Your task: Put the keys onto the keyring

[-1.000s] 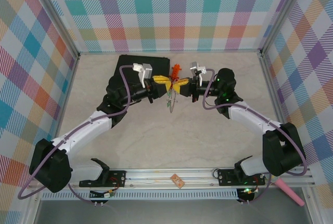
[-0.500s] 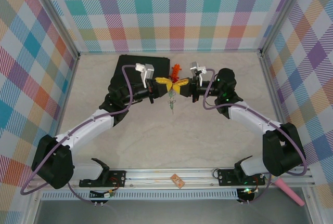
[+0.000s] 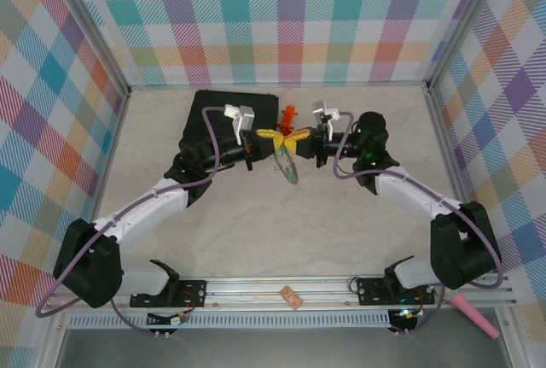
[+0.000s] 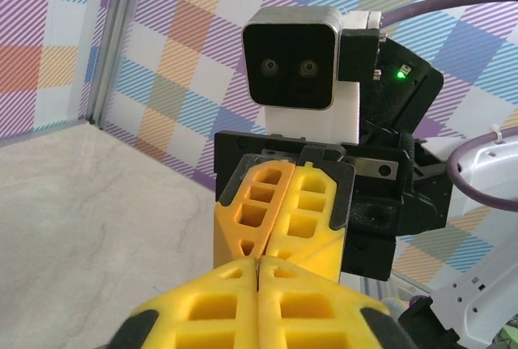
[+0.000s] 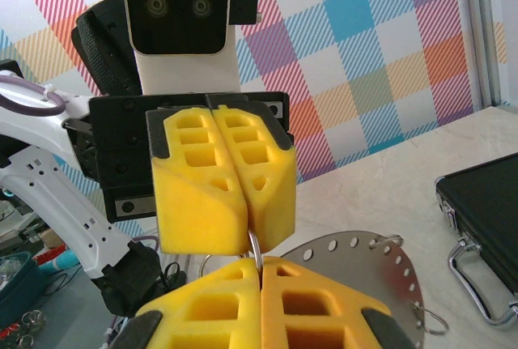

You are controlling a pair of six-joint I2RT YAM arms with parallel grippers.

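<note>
**benchrat:** Marble-look table [image 3: 256, 231], and the biggest thing on it is the black case [image 3: 223, 108] at the back. Where's everything else relative to that?

**yam_fan:** Both arms meet just right of the case in the top view. The left gripper [image 4: 257, 266] is clamped tight, pads flush, and I can't see anything between them. The right gripper [image 5: 260, 266] is closed tight too, and the 2 sets of yellow fingertips sit nose to nose.

**benchrat:** And the keyring?

**yam_fan:** The keyring [image 5: 356, 268] hangs tilted right under those fingertips, right of the case and a bit nearer the arm bases. It's flat grey metal with small holes along the rim. A red-orange plastic piece [image 3: 289, 116] sits just right of the case, behind the grippers. A thin wire loop [image 5: 253, 245] pokes out of the right gripper's seam, so that one looks like it's holding the keyring.
</note>
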